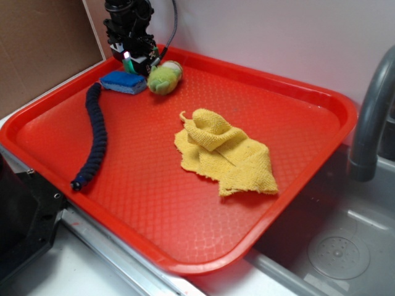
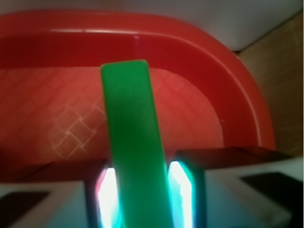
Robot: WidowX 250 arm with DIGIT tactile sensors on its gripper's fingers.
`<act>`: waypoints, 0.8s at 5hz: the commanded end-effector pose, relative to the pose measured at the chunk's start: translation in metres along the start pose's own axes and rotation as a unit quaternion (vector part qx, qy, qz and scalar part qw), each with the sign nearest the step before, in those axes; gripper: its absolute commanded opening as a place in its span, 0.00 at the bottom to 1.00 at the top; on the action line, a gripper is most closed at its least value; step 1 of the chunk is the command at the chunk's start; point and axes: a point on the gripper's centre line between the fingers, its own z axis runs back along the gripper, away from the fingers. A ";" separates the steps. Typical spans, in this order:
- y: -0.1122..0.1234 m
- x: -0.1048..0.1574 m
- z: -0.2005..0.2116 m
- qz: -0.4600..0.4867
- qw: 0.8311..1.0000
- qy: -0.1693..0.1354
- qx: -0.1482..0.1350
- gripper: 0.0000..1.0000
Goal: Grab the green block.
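Grasp step: hand (image 2: 142, 199) pinching green block (image 2: 133, 142) between both pads, at far corner of red tray (image 1: 321, 105), next to blue sponge (image 1: 123, 81) and plush ball (image 1: 163, 77). Next: straight lift, grip firm, clear of tray rim

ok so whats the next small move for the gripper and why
Probably lift straight up. In the wrist view the green block sits between both fingers with no visible gap, so the gripper looks closed on it, low over the red tray.
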 end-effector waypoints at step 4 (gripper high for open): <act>-0.096 -0.085 0.231 0.001 0.996 0.013 -0.093 0.00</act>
